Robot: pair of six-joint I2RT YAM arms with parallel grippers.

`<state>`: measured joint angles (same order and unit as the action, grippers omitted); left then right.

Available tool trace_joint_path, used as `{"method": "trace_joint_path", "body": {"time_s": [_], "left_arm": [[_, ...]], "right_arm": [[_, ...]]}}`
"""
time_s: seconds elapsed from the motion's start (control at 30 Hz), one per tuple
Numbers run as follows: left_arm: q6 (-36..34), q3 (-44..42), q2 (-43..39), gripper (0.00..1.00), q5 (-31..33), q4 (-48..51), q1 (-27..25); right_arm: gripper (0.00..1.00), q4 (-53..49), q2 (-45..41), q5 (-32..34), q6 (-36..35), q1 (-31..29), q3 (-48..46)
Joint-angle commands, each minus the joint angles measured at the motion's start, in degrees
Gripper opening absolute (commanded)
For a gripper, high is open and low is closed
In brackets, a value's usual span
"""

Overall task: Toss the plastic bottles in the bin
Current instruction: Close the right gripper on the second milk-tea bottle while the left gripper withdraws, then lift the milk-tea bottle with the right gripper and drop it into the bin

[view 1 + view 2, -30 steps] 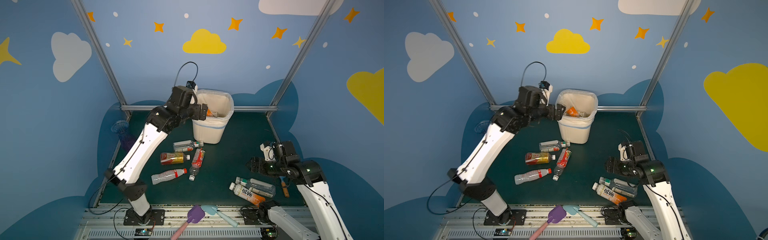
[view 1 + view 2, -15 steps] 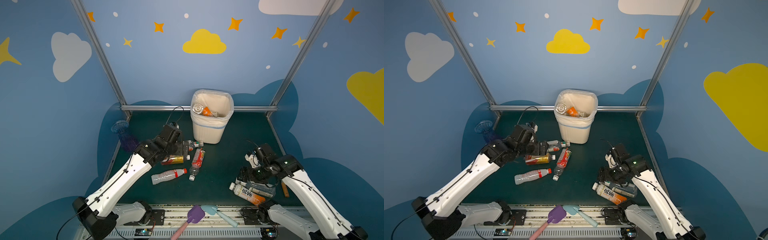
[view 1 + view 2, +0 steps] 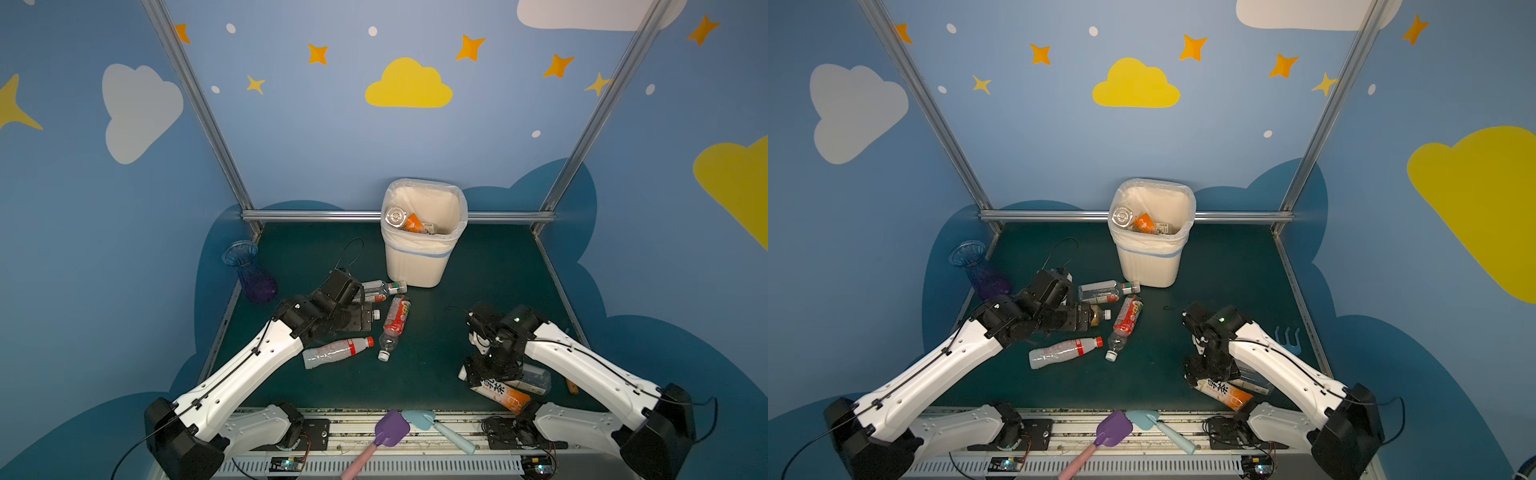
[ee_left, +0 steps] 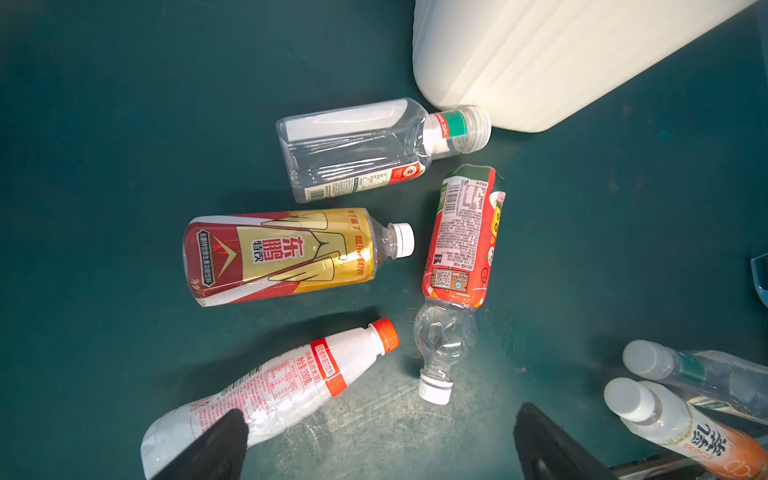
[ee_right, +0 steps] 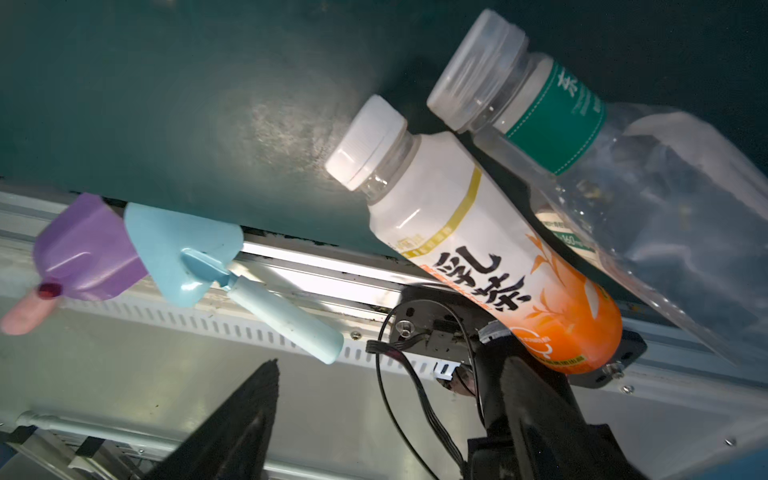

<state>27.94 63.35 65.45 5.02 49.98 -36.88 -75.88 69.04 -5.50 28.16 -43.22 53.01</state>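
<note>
Left gripper (image 4: pixel 380 409) spread wide, empty, over bottle cluster (image 3: pixel 395 316) lying beside bin (image 3: pixel 415 262); gold-red bottle (image 4: pixel 282 255) nearest. Right gripper (image 5: pixel 386 365) jaws apart, nothing clamped; orange-white bottle (image 5: pixel 498 266) just beside one finger, green-band bottle (image 5: pixel 623 166) alongside. Binned bottles (image 3: pixel 413 222) visible inside.

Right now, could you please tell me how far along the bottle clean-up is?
Done: at least two bottles lie in the bin. In hand: nothing; the left gripper hovers open over four bottles near the bin, the right gripper open at an orange tea bottle and a green-banded bottle. Left: those six on the mat.
</note>
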Motion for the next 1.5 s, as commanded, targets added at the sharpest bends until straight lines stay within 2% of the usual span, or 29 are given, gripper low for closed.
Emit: {"method": "trace_joint_path", "body": {"time_s": [0.0,0.27,0.9,1.17,1.47], "left_arm": [[0.0,0.1,-1.3,1.0,0.2,0.6,0.1],[-0.9,0.2,-2.4,1.0,0.6,1.1,1.1],[-3.9,0.4,-4.0,1.0,-0.4,2.0,4.7],[-4.8,0.9,-4.4,1.0,-0.5,3.2,5.3],[-5.1,0.6,-6.6,1.0,0.6,5.1,5.8]], "right_arm": [[0.85,-2.8,3.9,3.6,1.0,-1.4,0.4],[0.88,1.0,9.7,3.7,1.7,-2.2,-1.3],[0.87,4.4,15.4,3.4,2.6,-2.9,-2.8],[0.88,4.5,23.5,8.1,3.8,-3.1,0.2],[0.87,7.2,29.9,9.9,2.8,-3.3,2.8]]}}
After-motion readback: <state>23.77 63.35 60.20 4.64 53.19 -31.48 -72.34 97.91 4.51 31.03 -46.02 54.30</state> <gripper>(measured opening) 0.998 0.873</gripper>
